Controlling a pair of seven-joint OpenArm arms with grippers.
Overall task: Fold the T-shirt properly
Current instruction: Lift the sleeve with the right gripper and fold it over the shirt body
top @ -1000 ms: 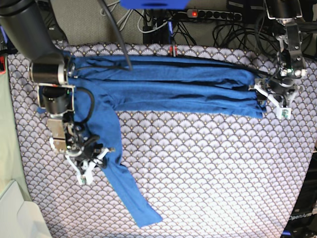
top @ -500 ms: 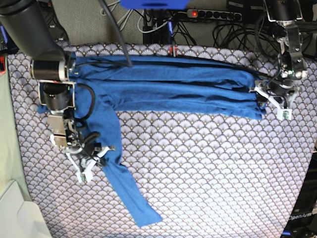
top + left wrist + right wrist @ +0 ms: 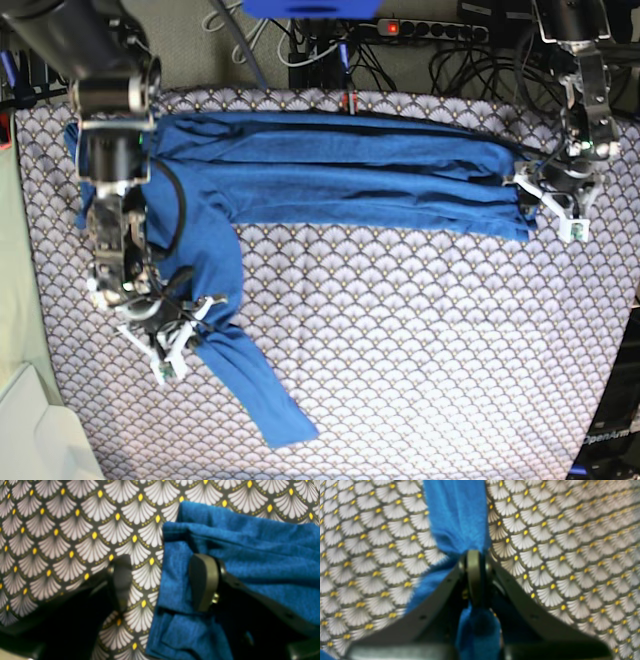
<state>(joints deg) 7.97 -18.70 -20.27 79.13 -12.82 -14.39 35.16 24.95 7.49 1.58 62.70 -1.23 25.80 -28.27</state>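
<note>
- The plain medium-blue knit T-shirt with long sleeves point(image 3: 340, 180) lay on the table point(image 3: 420, 350), which wore a cloth printed with white fan scales and yellow dots.
- Its body was gathered into a long band of lengthwise folds running along the far edge of the table, from the far left corner almost to the right edge.
- One sleeve point(image 3: 250, 385) ran off from the band's left part, slanting toward the near edge, its cuff lying flat on the cloth short of that edge.
- My right hand point(image 3: 168, 335) was near the table's left edge, clenched on that sleeve partway along it.
- In the right wrist view the two pads met with the blue fabric point(image 3: 457, 517) pinched between them, the sleeve stretching away from my hand point(image 3: 473, 577) over the patterned cloth.
- My left hand point(image 3: 556, 200) was at the band's right end, near the table's right edge, with its fingers spread apart.
- In the left wrist view one finger point(image 3: 203, 582) rested over the stacked blue layers point(image 3: 250, 555), and the other finger point(image 3: 121, 580) stood over bare cloth just beside the shirt's edge.
- That hand point(image 3: 162, 581) straddled the folded edge, and I could not tell whether either pad touched the fabric.
</note>
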